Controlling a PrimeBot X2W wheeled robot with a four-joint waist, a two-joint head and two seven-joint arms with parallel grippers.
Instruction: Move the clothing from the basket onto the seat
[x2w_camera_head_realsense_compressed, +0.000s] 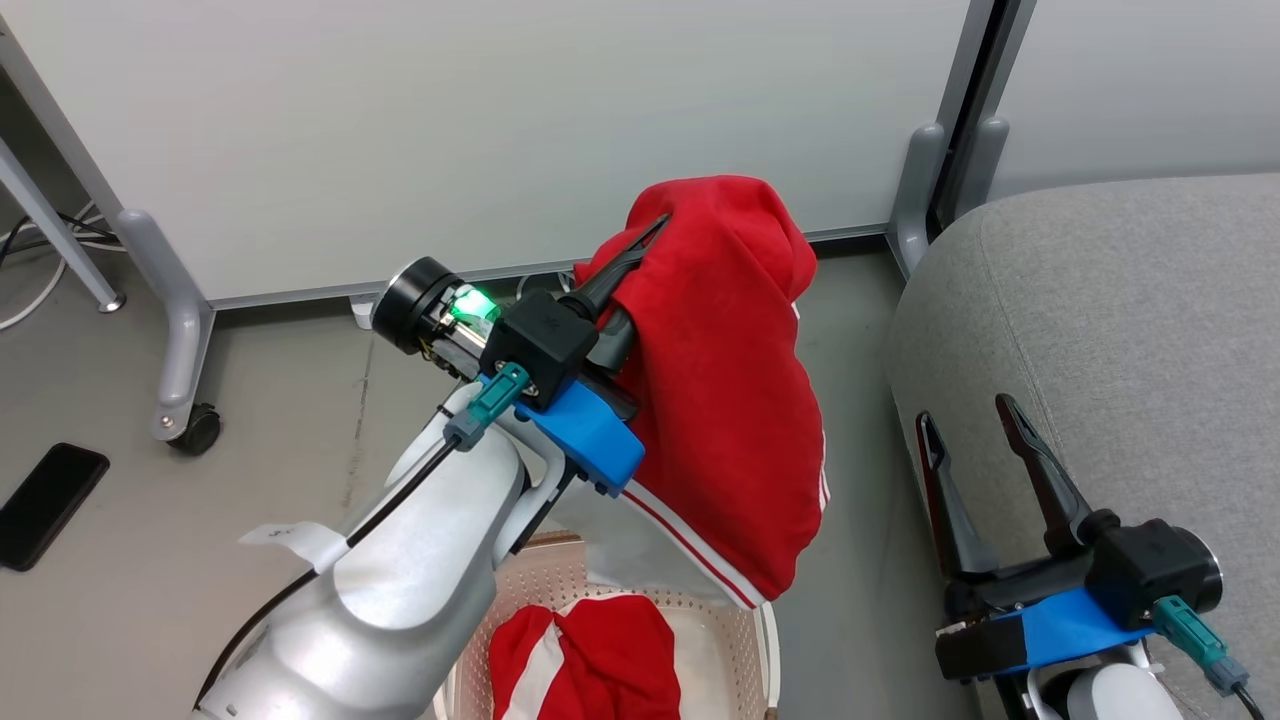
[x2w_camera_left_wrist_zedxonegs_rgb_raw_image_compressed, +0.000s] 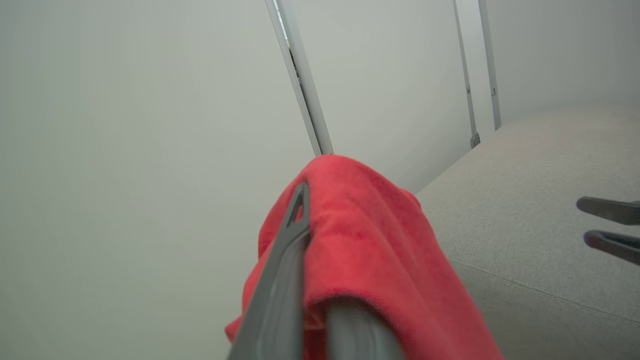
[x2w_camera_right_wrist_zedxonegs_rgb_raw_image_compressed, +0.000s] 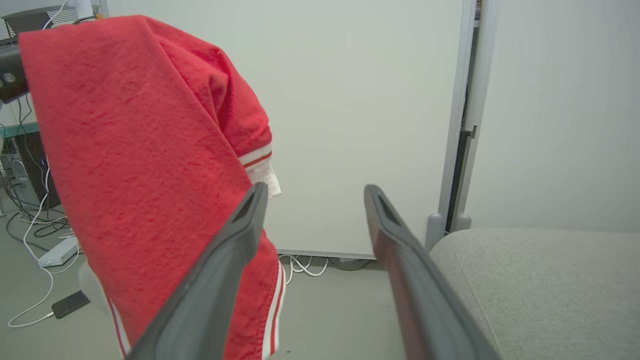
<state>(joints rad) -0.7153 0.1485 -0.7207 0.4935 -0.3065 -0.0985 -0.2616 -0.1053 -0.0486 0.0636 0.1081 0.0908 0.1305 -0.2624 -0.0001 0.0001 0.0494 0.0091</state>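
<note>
The left arm (x2w_camera_head_realsense_compressed: 400, 580) reaches up and forward, the left gripper (x2w_camera_head_realsense_compressed: 640, 245) clamped on the clothing (x2w_camera_head_realsense_compressed: 720, 400). The right gripper (x2w_camera_head_realsense_compressed: 965, 415) sits low, its 2 fingers spread wide, pointing forward and up.

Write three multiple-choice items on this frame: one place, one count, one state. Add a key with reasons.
1. The lifted garment is: A hanging from the left jaws, clear of the basket; B lying in the basket; C held by the right jaws.
2. Red garments in the head view: A one; B two; C three.
3. The right jaws are: A shut on fabric; B shut on nothing; C open, holding nothing.
Key:
1 A, its fabric drapes over the shut left jaws.
2 B, one hangs and a second garment lies in the basket.
3 C, they stand wide apart with nothing between them.
</note>
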